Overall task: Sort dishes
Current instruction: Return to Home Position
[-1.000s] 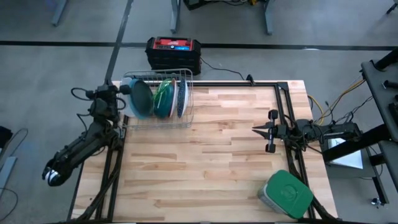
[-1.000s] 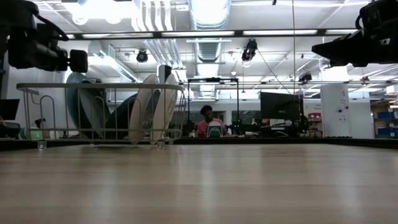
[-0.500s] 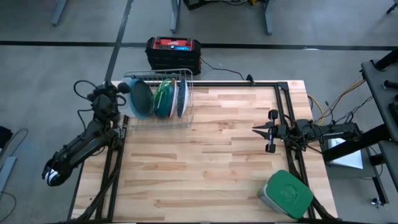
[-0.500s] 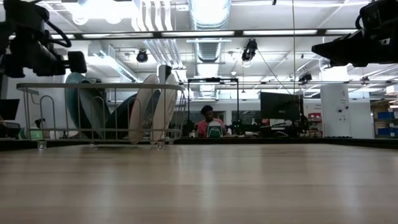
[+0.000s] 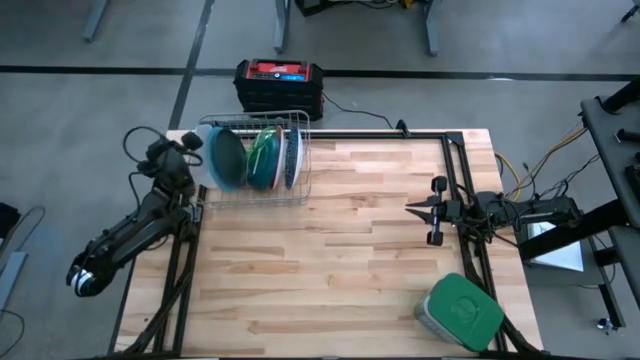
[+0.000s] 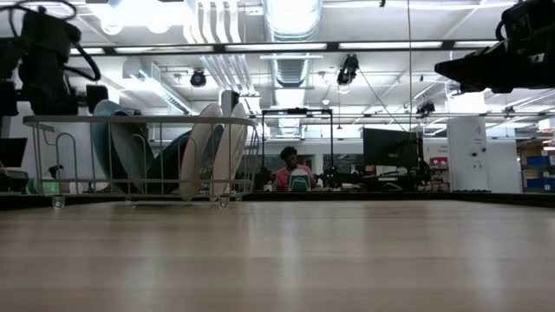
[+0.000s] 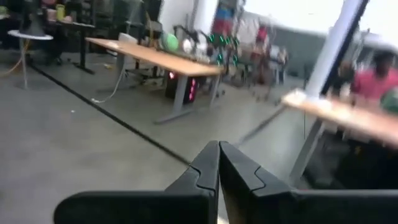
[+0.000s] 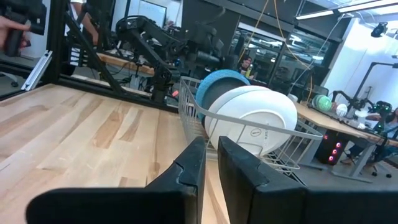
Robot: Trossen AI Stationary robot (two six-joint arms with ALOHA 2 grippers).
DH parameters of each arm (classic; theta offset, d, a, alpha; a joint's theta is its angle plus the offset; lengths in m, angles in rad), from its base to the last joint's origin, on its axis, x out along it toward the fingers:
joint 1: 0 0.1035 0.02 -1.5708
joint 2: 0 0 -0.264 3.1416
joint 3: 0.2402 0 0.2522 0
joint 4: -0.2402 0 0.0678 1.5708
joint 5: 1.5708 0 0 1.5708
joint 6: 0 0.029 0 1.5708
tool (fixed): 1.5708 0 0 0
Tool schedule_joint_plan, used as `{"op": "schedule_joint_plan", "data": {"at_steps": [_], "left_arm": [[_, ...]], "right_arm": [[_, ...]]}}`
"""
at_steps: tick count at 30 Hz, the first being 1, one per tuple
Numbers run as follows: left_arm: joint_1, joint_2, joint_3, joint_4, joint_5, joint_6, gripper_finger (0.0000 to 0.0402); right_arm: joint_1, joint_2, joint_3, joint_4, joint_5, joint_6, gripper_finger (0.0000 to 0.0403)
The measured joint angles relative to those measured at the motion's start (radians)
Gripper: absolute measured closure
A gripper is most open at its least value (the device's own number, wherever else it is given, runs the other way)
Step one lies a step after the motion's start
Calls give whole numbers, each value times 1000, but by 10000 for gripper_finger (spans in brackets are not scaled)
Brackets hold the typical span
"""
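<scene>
Several dishes stand on edge in a wire rack (image 5: 256, 196) at the table's far left: a teal plate (image 5: 228, 160), a green one (image 5: 262, 158) and a white one (image 5: 291, 158). The right wrist view shows the white plate (image 8: 255, 127) in front of a light blue one (image 8: 221, 81). My left gripper (image 5: 196, 143) is shut and empty, just left of the rack, and its wrist view (image 7: 219, 163) looks past the table at the room floor. My right gripper (image 5: 408, 208) hovers at the table's right side, points toward the rack, and shows a narrow gap between its fingers (image 8: 211, 158).
A square grey container with a green lid (image 5: 460, 312) sits at the near right corner. A black and red box (image 5: 278, 85) stands on the floor beyond the far edge. A person (image 6: 290, 169) sits far off in the room. Bare wood lies between rack and right gripper.
My left gripper has drawn back a little from the rack toward the table's left edge and has swung from pointing at the far side toward the left. The dishes and my right arm have kept still.
</scene>
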Motion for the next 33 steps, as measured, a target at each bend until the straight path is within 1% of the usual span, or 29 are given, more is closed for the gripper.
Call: {"op": "schedule_joint_plan", "data": {"at_steps": [3,6,14,22,33], "left_arm": [[0,29,0,-79,14,5,401],[0,57,-1,-113,14,5,401],[0,124,-1,-109,13,3,401],[0,159,-1,-112,14,5,401],[0,194,-1,-111,14,4,401]], "right_arm": [[0,0,0,0,0,0,370],[0,0,0,0,0,0,370],[0,0,0,0,0,0,356],[0,0,0,0,0,0,348],[0,0,0,0,0,0,364]]}}
